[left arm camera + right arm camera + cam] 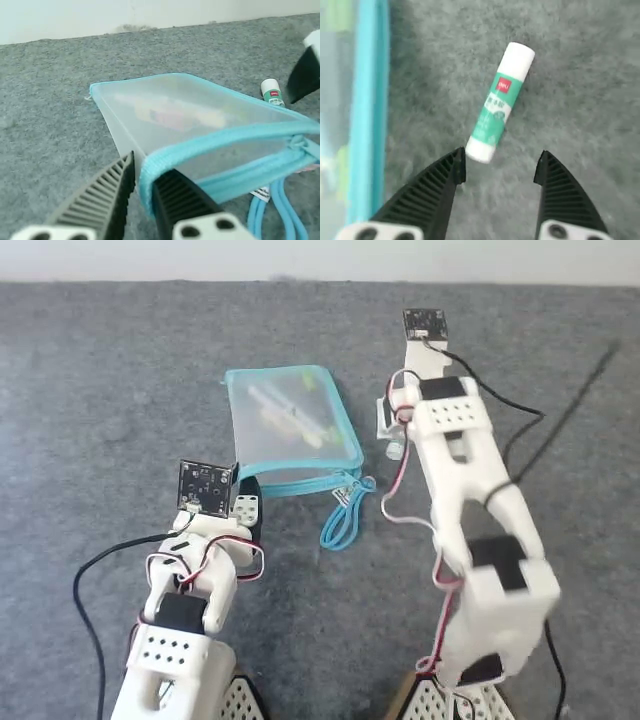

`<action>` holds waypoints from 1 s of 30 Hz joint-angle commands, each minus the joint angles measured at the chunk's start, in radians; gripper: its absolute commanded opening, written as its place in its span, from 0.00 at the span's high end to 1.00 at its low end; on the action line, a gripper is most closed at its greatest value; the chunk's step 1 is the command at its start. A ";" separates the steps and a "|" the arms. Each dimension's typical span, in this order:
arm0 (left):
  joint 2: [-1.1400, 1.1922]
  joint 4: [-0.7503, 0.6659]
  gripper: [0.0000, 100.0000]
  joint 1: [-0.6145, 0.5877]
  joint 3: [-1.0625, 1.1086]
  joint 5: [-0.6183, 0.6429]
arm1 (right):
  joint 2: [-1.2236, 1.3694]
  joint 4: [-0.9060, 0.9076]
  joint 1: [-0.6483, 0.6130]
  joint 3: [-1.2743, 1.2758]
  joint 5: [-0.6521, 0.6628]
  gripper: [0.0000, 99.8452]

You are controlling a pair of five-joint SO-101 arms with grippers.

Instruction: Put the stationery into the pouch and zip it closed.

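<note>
While the left gripper (pixel 145 169), at the lower left of the high view, has its jaws pinched almost together on the turquoise-bound corner of the pouch (pixel 290 425), the coming move looks to belong to the right gripper (pixel 502 155). It hangs over the glue stick (pixel 501 102), just right of the pouch near the middle of that frame. Its jaws stand part open and hold nothing. The stick lies flat on the table (pixel 120 390), ahead of the fingertips rather than between them, with its near end close by the fingertip on the pouch side. Its long axis runs roughly along the pouch's blue edge at a slight slant, so it crosses the line on which the jaws would close. That suits a grasp, I judge, once the gripper advances over the stick's middle and comes down. This gripper is by far the nearer, and the other is occupied. The stick is a smooth, hard cylinder, white with a green label, and may roll if nudged. The pouch is a flat rectangle of soft, frosted plastic with woven turquoise binding and pale, blurred items inside. A turquoise cord loop (pixel 343 520) trails from its lower right corner. In the left wrist view the gripped edge arches above a second blue band, which suggests an open mouth, though I cannot be sure. The table's cover is a fuzzy grey felt.
</note>
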 commanded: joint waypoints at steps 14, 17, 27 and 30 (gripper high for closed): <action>-0.017 -0.002 0.99 0.011 -0.010 -0.012 | 0.289 -0.010 0.015 -0.269 -0.101 0.76; -0.017 -0.002 0.99 0.011 -0.010 -0.012 | 0.291 0.013 0.019 -0.267 -0.101 0.77; -0.017 0.000 0.99 0.011 -0.010 -0.012 | 0.291 0.054 0.022 -0.269 -0.097 0.91; -0.017 0.000 0.99 0.011 -0.010 -0.012 | 0.286 0.091 0.024 -0.269 -0.097 0.94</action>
